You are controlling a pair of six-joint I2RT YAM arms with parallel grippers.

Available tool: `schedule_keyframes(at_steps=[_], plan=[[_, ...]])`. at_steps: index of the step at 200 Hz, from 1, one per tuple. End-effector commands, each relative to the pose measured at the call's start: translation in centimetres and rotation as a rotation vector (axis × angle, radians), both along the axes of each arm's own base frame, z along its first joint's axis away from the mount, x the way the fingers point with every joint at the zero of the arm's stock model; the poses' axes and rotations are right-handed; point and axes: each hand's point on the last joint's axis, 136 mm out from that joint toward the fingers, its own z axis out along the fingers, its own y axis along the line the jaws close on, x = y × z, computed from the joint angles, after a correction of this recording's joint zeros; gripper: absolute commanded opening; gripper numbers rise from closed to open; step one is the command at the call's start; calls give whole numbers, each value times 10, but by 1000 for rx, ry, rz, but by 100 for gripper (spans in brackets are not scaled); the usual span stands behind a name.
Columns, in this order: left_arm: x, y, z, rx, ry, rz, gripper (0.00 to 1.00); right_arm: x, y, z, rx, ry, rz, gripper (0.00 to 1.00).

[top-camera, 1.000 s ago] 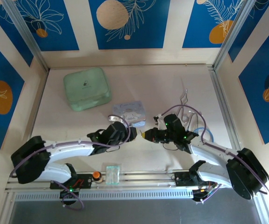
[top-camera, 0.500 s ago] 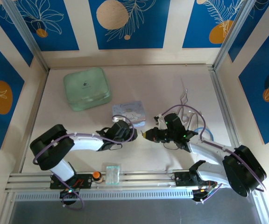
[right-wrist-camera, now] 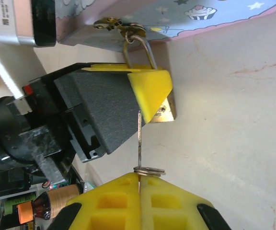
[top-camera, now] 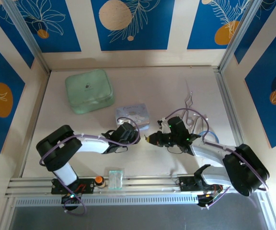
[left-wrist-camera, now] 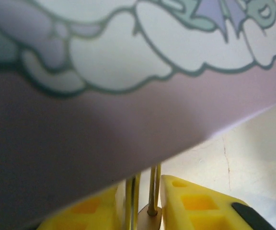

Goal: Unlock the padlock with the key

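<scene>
1. The step in hand looks like seating the key in the lock. The right gripper (right-wrist-camera: pixel 140 181) has its yellow jaws pressed together on the thin, pale metal key (right-wrist-camera: pixel 139 143), pinching it just below its small ring, with the blade aimed at the lock's underside.
2. The small brass-bodied, silver-shackled padlock (right-wrist-camera: pixel 167 113) hangs by its shackle from the hasp at the edge of the pale blue, cartoon-printed tin (right-wrist-camera: pixel 200 14), close above the pale marbled table (right-wrist-camera: pixel 234 120).
3. The left gripper (left-wrist-camera: pixel 146 203) is closing its jaws around the padlock's body. A yellow pad sits on each side and the shackle legs rise between them, which appears to be the start of a steadying pinch.
4. The key's blade ends in front of the left fingertip, short of the brass bottom face. The blade's tip is in plain view, so I can tell that it has not entered the keyhole.
5. The next move probably calls for pushing the blade fully home in line with the keyway. The right gripper would then twist it while the left holds the body firm.
</scene>
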Motion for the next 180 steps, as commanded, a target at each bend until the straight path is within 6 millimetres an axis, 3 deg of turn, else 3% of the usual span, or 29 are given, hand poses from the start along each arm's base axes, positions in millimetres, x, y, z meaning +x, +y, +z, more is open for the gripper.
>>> schedule_keyframes(at_steps=[1, 43, 78, 105, 180], plan=[[0, 5, -8, 28, 10, 23, 17, -5, 6, -3, 66, 20, 33, 0], [0, 8, -6, -29, 24, 78, 13, -9, 11, -8, 120, 94, 47, 0], [1, -1, 10, -192, 39, 133, 12, -11, 16, -3, 232, 200, 75, 0], [2, 0, 23, -288, 53, 188, 10, -12, 15, -5, 221, 217, 77, 0], [1, 0, 33, -457, 124, 290, 10, -19, 19, 12, 247, 256, 120, 0]])
